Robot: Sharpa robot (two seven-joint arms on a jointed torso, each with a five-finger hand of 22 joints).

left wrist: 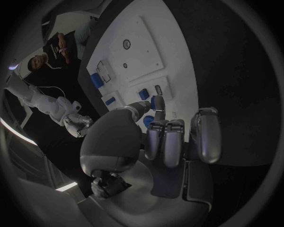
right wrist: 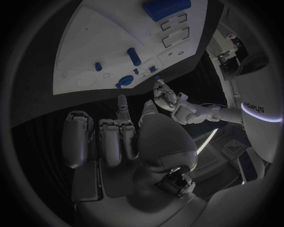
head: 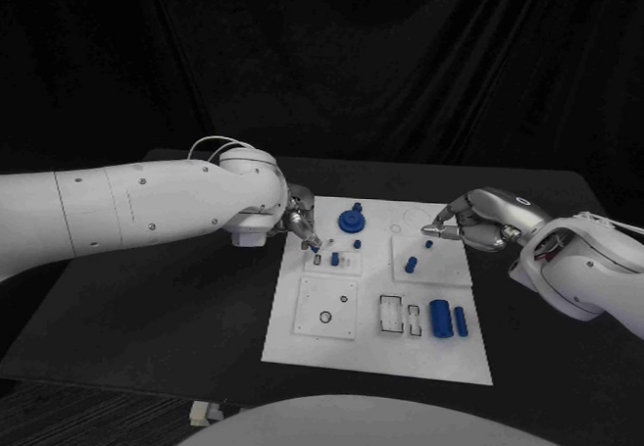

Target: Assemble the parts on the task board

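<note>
Blue cylinders [head: 447, 319] lie on the task board [head: 378, 352] between both hands.

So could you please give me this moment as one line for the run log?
left hand: fingers at task board far-left corner, hold unclear | right hand: at far-right edge, hold unclear | two blue cylinders lying near-right

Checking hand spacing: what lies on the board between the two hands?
In the head view, between left hand and right hand stands a blue round part on the task board, then bare white plate.
</note>
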